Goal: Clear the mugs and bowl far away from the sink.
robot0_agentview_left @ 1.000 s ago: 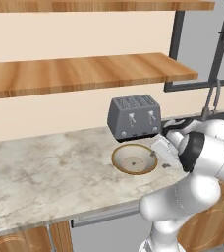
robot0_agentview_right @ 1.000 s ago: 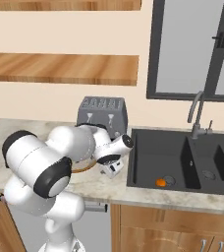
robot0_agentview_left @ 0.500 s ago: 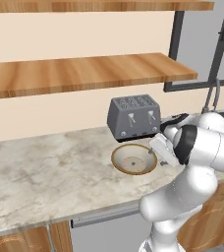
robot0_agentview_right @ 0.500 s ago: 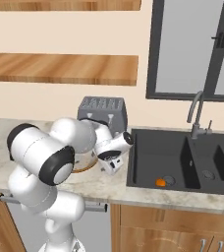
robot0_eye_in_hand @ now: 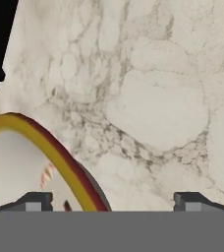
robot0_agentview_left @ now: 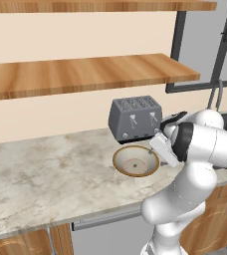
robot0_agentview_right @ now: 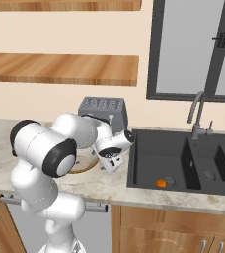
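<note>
One hand (robot0_eye_in_hand: 112, 201) (jaws wide), low over bowl (robot0_agentview_left: 135, 162) rim, counter (robot0_agentview_left: 46, 174) below

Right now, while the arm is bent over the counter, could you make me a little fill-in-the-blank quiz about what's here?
1. The bowl sits on the counter just in front of the grey ____.
2. The gripper has its jaws ____, one fingertip over the bowl.
3. A small orange thing lies inside the ____.

Missing words: toaster; open; sink
</note>
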